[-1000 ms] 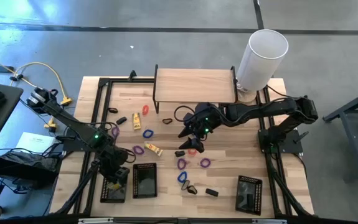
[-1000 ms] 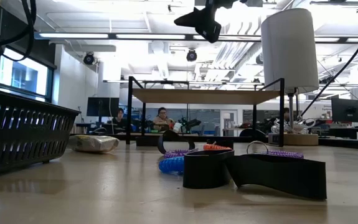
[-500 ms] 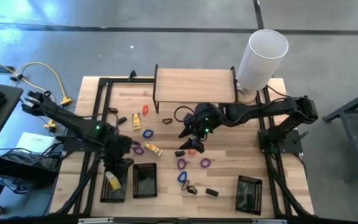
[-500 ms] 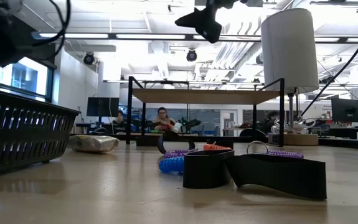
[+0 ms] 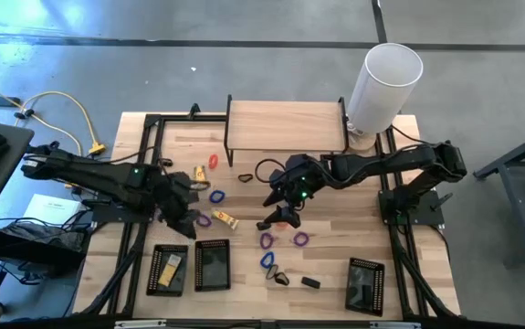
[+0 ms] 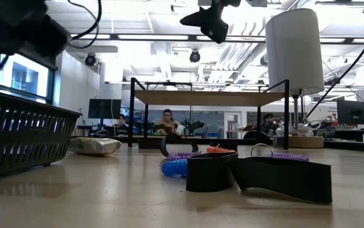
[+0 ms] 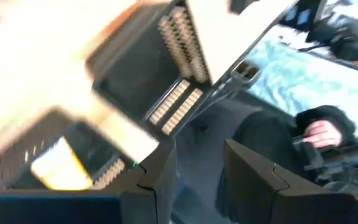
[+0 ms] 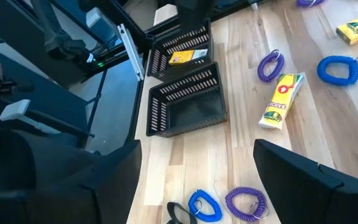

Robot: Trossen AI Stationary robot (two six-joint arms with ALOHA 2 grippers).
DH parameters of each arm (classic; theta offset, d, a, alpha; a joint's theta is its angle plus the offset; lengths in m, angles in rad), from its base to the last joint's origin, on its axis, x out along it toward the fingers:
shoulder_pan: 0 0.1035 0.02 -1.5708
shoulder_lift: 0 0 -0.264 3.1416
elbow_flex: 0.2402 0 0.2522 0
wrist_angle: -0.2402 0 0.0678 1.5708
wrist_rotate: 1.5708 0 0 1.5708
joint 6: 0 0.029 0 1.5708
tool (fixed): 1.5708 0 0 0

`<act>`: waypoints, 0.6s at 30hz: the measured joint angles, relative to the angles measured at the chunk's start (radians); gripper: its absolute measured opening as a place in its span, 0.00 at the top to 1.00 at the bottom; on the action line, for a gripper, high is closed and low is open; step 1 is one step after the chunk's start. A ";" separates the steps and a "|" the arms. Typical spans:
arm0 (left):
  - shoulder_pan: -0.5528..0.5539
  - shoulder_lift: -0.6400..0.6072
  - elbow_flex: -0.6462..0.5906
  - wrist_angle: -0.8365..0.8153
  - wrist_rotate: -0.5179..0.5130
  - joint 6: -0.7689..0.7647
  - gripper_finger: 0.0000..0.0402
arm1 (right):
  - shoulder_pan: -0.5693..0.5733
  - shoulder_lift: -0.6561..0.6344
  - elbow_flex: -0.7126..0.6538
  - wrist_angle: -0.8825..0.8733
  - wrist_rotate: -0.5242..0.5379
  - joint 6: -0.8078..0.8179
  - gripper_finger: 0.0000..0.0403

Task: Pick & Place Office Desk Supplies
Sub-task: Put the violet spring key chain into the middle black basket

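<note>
Wooden tabletop point(image 5: 335, 265) is scattered with loops, one yellow packet point(image 5: 225, 218) near the left pincer point(image 5: 183, 203), whose empty jaws stand narrowly parted. Another packet point(image 5: 169, 265) lies in the mesh tray point(image 5: 155, 285). Wide-open, the right pincer point(image 5: 280, 205) is best lowered squarely over one loop point(image 5: 284, 220).

**Blurred, hidden and cut off**

The left wrist view is smeared: a yellow oblong packet point(image 7: 59, 173) in a black mesh tray point(image 7: 17, 165) is only a blur. In the low view's upper left, the left arm is a dark smudge.
</note>
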 joint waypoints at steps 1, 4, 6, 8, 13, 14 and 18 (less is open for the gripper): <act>0.014 -0.013 0.000 0.008 -0.021 0.037 0.68 | 0.004 0.000 0.000 -0.003 0.001 0.004 0.26; 0.051 -0.048 0.000 0.052 -0.136 0.181 0.68 | 0.021 0.000 0.000 -0.018 0.004 0.024 0.26; 0.057 -0.060 0.000 0.084 -0.237 0.277 0.68 | 0.031 0.000 0.000 -0.034 0.030 0.031 0.26; 0.057 -0.062 0.000 0.103 -0.321 0.347 0.68 | 0.043 0.000 0.000 -0.046 0.077 0.036 0.26; 0.049 -0.039 0.000 0.121 -0.483 0.446 0.68 | 0.056 -0.005 0.000 -0.057 0.182 0.075 0.26; 0.048 -0.031 0.000 0.127 -0.498 0.456 0.68 | 0.058 -0.010 0.000 -0.061 0.206 0.084 0.26; 0.052 -0.002 0.000 0.182 -0.569 0.488 0.68 | 0.068 -0.038 0.000 -0.089 0.243 0.137 0.26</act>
